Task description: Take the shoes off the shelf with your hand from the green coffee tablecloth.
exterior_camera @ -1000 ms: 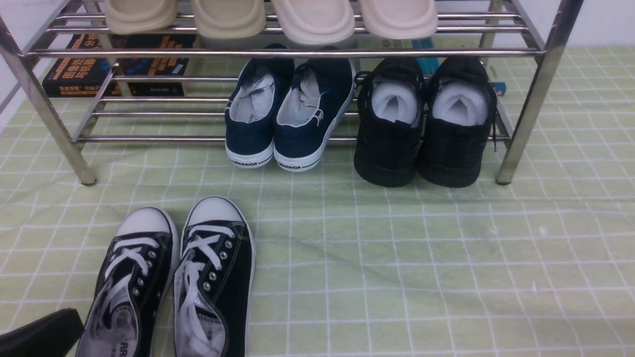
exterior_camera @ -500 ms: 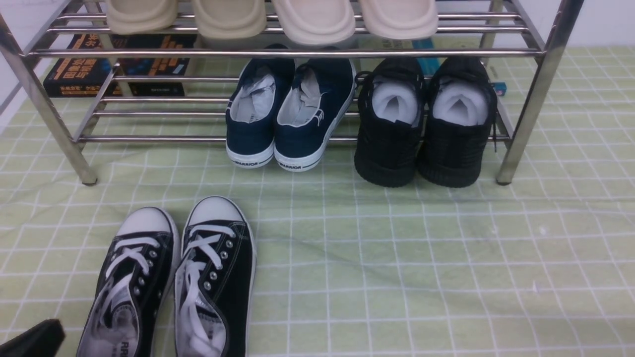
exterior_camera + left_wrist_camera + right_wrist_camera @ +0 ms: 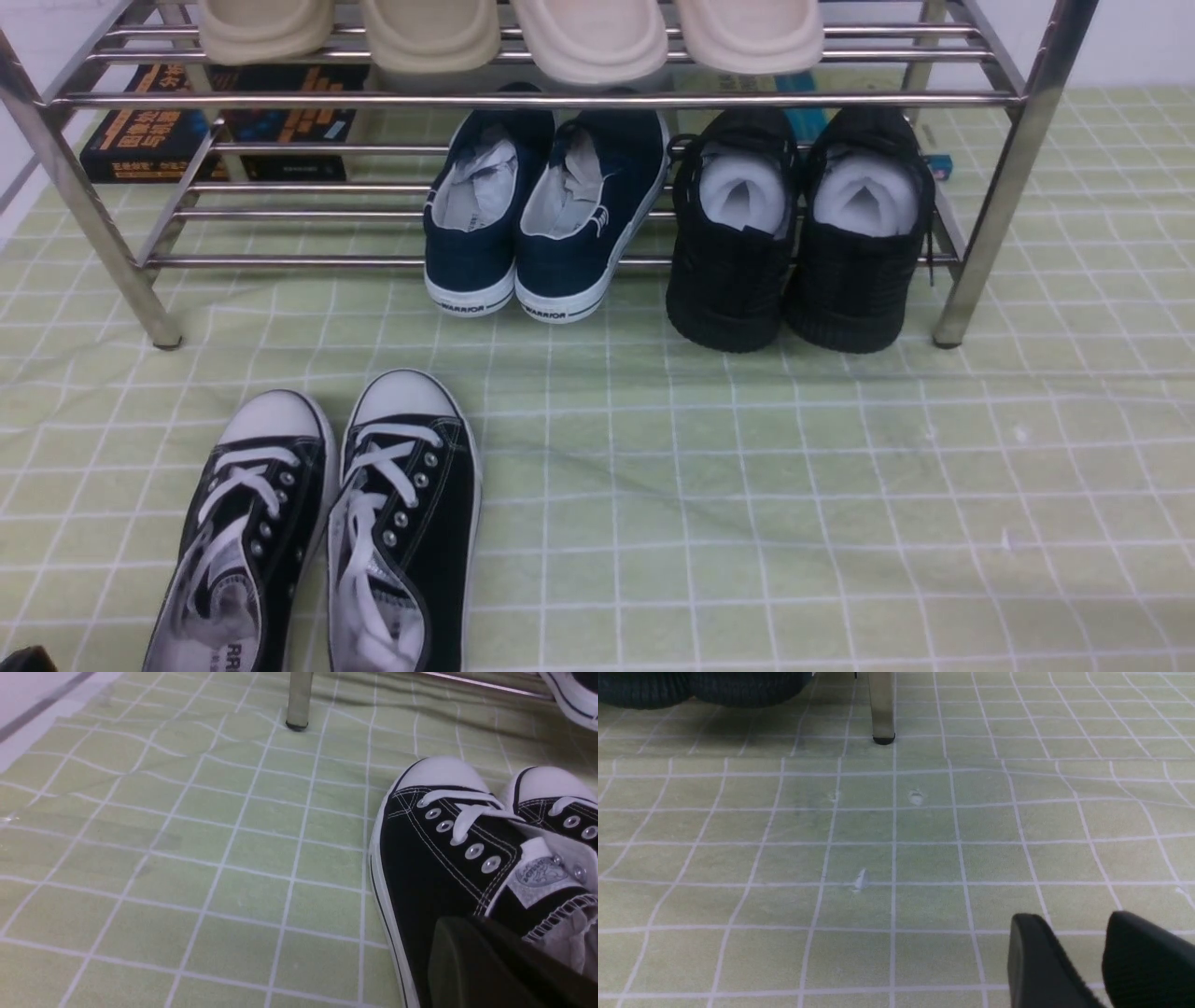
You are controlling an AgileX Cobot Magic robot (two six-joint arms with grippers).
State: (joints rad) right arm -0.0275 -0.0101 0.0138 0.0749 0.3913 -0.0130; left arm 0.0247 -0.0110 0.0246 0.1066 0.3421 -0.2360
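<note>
Both shoes (image 3: 317,532) lie beside the left fingers (image 3: 472,961); their spread cannot be told.

Matt black canvas shoes (image 3: 317,532) with glossy eyelets, shiny chrome shelf (image 3: 541,98), creased cloth tablecloth (image 3: 794,504).

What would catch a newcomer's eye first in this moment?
The black canvas sneakers with white laces lie side by side on the green checked tablecloth, in front of the chrome shelf and toward its left end. On the shelf's lower tier sit navy slip-ons and all-black shoes stuffed with white paper; beige slippers line the top.
</note>
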